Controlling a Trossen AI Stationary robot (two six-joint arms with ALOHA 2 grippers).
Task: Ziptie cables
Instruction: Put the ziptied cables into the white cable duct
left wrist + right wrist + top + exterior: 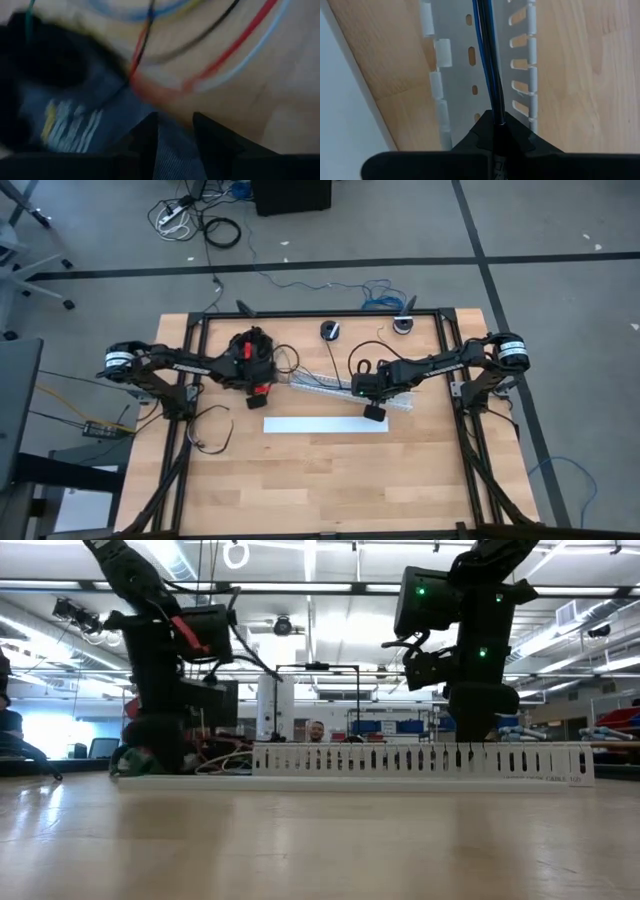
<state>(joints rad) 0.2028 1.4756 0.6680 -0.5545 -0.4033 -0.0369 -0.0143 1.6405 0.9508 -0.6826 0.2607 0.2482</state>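
Several thin cables (489, 60), limp and light, lie along the slotted duct (455, 75); right hand (495, 131) pinches them; left hand's (175, 145) state unclear.

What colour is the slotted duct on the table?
White; the slotted duct shows best in the right wrist view, with wires lying inside it.

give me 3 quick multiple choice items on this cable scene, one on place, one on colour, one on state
1. Where do the cables run?
A inside the duct
B on the floor
C over the white strip

2. What colour is the slotted duct?
A red
B white
C green

3. The right claw is:
A wide open
B out of view
C shut on the cables

Answers: 1 A, the right wrist view shows them lying along the duct's channel; 2 B, its walls and tabs are white; 3 C, its fingers meet around the cables.
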